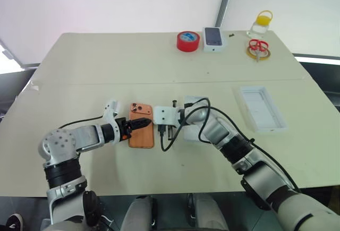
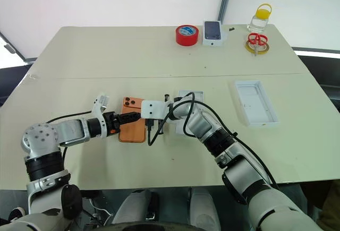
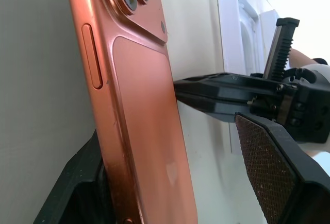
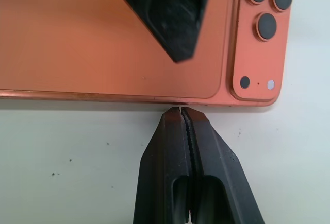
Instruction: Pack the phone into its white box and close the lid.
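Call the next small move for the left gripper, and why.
Probably close the left gripper on the phone. Its open fingers straddle the phone's long edges, one finger over the back, one below. The shut right gripper braces the right edge, tips at the table. Nothing grips the phone yet.

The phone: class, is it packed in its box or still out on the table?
Out. The phone lies back-up on the bare table, beside the white box, not inside it.

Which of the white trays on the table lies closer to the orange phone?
The white box under the right arm's cables, just right of the phone. The lid lies apart, near the table's right edge.
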Tool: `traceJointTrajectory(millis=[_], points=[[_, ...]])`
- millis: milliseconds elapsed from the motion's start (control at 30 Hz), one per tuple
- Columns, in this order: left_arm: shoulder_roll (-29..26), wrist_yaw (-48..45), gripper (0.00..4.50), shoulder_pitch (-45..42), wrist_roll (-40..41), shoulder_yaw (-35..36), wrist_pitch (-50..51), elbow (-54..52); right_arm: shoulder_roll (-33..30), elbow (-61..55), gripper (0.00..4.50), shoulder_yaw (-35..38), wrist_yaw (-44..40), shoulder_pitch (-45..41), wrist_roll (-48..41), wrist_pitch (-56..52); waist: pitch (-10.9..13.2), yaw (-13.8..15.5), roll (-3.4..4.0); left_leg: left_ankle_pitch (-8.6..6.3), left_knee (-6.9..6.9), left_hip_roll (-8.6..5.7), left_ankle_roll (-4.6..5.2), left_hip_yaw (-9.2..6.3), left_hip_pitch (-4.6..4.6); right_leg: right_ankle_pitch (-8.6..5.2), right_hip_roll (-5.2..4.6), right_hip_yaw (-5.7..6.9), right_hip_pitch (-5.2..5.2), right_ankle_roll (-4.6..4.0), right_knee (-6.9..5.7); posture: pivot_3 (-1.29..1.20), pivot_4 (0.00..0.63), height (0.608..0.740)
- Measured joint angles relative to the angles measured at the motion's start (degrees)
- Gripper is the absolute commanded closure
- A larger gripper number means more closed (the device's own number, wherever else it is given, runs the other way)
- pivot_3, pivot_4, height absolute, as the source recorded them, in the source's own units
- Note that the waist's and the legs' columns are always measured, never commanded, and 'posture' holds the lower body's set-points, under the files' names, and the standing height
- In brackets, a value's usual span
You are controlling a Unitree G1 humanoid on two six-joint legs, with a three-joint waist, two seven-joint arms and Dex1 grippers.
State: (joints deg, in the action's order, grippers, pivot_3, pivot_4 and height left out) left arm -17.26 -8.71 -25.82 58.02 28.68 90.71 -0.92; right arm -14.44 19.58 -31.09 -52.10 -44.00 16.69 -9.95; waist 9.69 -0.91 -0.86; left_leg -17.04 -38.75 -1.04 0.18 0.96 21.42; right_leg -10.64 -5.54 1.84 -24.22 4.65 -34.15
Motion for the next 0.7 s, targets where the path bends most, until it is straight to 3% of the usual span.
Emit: traceJointTrajectory(millis=[100, 233, 400, 500, 667, 700], points=[[-0.5, -0.5, 2.51, 0.4, 0.0, 0.5, 0.1, 1.3, 0.0, 0.4, 4.50, 0.0, 0.2, 0.0, 0.0, 0.5, 0.0, -0.1, -0.01, 0.01, 0.04, 0.00, -0.02, 0.00, -0.01, 0.00, 0.00, 0.00, -0.02, 0.00, 0.00, 0.00, 0.150, 0.739], [0.7, -2.0, 4.45, 0.7, 1.4, 2.4, 0.9, 3.0, 0.2, 1.0, 4.50, 0.4, 0.6, -0.1, -0.1, 0.6, 0.0, 0.1, -0.08, 0.01, 0.04, 0.00, -0.02, 0.00, 0.00, 0.00, 0.00, 0.00, -0.01, -0.01, 0.02, 0.00, 0.150, 0.739], [1.8, -2.9, 4.48, 2.0, 1.3, 3.9, -0.8, 2.8, 0.6, 0.9, 4.50, 3.4, 1.8, 0.1, -2.5, 1.4, 0.1, 0.1, -0.15, 0.04, 0.15, 0.01, -0.07, 0.00, 0.06, 0.00, -0.02, 0.00, -0.14, 0.00, 0.04, 0.00, 0.150, 0.739], [1.6, -3.9, 4.50, 2.5, 1.6, 4.2, -1.4, 2.9, 0.6, -3.2, 3.63, 9.1, -2.9, 1.4, -11.5, -0.2, 0.1, 0.0, -0.17, 0.04, 0.19, 0.02, -0.07, 0.00, 0.07, 0.02, -0.02, 0.00, -0.15, 0.02, 0.05, 0.00, 0.150, 0.739], [1.2, -4.8, 4.50, 2.6, 2.0, 3.4, -2.1, 2.2, -5.2, -11.7, 1.15, 12.4, -8.5, 4.6, -17.7, -0.8, 0.2, 0.4, -0.25, 0.04, 0.24, 0.01, -0.07, -0.01, 0.10, 0.00, -0.03, 0.01, -0.16, 0.01, 0.11, 0.00, 0.150, 0.739], [0.3, -5.9, 4.50, 3.0, 1.6, 2.2, -3.3, 1.1, -7.2, -13.6, 1.15, 13.0, -9.5, 6.5, -18.3, -0.7, 0.2, 0.4, -0.34, 0.04, 0.29, -0.01, -0.07, 0.00, 0.12, -0.01, -0.04, 0.01, -0.19, -0.01, 0.15, 0.00, 0.150, 0.739]])
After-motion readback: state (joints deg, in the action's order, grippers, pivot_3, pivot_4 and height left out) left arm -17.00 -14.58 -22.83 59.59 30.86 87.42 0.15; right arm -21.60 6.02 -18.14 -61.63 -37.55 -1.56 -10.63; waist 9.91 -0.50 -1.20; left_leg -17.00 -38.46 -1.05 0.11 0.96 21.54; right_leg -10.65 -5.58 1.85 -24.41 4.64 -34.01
